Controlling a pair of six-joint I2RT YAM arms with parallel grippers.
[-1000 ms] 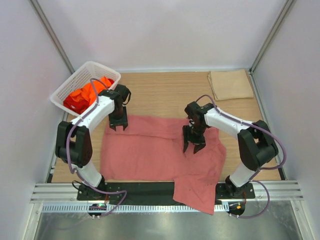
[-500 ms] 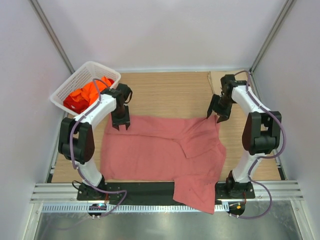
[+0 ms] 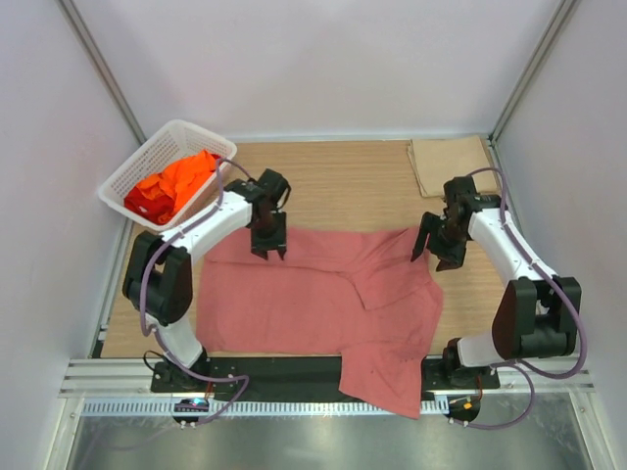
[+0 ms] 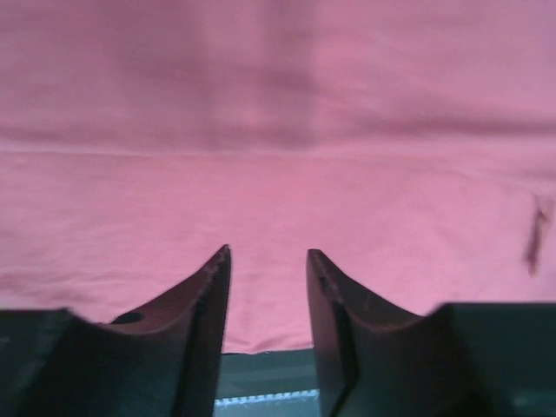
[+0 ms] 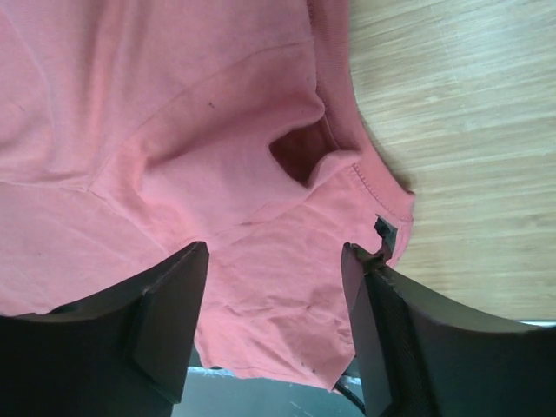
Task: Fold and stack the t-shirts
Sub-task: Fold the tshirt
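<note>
Mostly flat, salmon-pink t-shirt — creased; sleeve overhanging

The left arm and the right arm are built alike. Each has smooth white shells on its long links and bulky black housings at the joints. A thin lilac cable trails loosely along each arm, from the foot to the wrist. Each arm is bolted down on a black base plate. The left gripper and the right gripper are black all over. Seen from the wrist cameras, their fingers are dark matt wedges, broad at the root, narrowing to blunt tips, with flat inner faces.
</note>
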